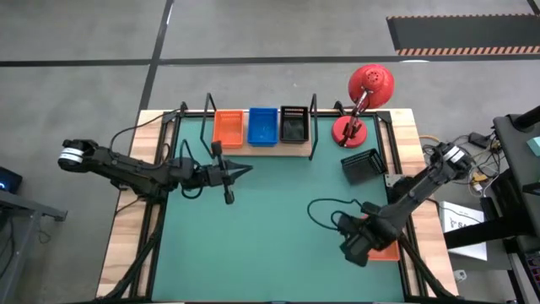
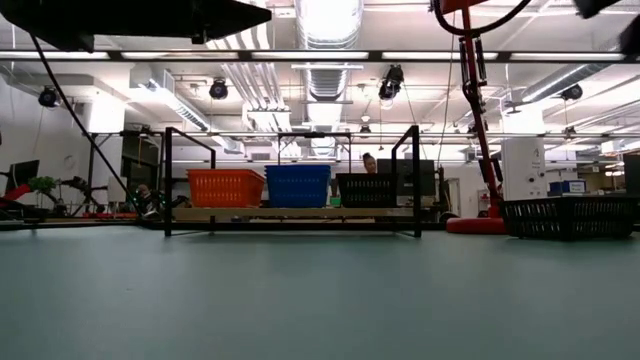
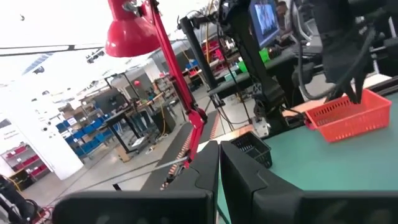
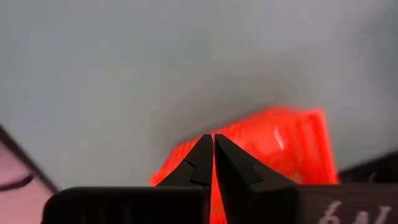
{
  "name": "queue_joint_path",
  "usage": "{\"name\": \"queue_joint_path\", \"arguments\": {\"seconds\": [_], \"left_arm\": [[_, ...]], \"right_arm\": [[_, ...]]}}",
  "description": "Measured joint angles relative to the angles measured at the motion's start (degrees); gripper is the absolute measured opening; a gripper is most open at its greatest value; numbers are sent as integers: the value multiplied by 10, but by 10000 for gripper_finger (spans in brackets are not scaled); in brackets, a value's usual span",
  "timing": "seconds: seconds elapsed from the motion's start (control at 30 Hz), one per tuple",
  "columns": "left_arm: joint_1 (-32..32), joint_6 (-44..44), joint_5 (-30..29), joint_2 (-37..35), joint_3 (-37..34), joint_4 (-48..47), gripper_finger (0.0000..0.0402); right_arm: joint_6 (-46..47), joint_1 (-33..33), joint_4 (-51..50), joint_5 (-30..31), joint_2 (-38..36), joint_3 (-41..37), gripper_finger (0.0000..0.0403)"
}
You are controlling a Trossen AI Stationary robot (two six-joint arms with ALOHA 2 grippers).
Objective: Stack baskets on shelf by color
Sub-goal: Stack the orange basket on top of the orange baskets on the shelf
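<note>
The wooden shelf (image 1: pixel 261 149) stands at the far edge and carries an orange basket (image 1: pixel 228 127), a blue basket (image 1: pixel 262 125) and a black basket (image 1: pixel 294 124) side by side; the low view shows them as orange basket (image 2: pixel 226 187), blue basket (image 2: pixel 297 185) and black basket (image 2: pixel 366 190). Another black basket (image 1: pixel 363 165) sits on the mat beside the lamp. My right gripper (image 1: pixel 354 245) is near the table's right near corner, shut and empty above a loose orange basket (image 1: pixel 386 251). My left gripper (image 1: pixel 247 169) hovers shut over the mat's left middle, touching nothing. My right gripper holds nothing; its two shut fingers point down at the loose orange basket from above. The basket (image 3: pixel 348 115) sits below the fingers. Its bottom is on the mat.
A red desk lamp (image 1: pixel 361 105) stands at the far right, next to the shelf's right wire upright (image 1: pixel 314 127). Cables trail over the mat by the right arm (image 1: pixel 325 207). The green mat (image 1: pixel 270 245) is bare across its middle and near left.
</note>
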Motion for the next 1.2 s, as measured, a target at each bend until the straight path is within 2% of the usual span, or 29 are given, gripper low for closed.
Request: {"name": "queue_joint_path", "arguments": {"seconds": [0.1,0.2,0.53,0.63,0.93,1.07,1.2], "left_arm": [[0,0,0,0,0,11,0],[0,1,0,0,3,9,0],[0,0,0,0,5,8,0],[0,-1,0,0,5,8,0],[0,-5,0,1,3,7,0],[0,-6,0,1,3,3,0],[0,-6,0,1,3,3,0]], "right_arm": [[45,12,-11,-44,10,12,9],[66,38,-3,-46,1,9,9],[25,153,4,-46,-46,-8,13],[25,177,17,-46,-40,-12,38],[40,233,36,-32,17,-19,151],[45,248,57,-28,39,-22,169],[46,253,54,-24,63,-34,165]]}}
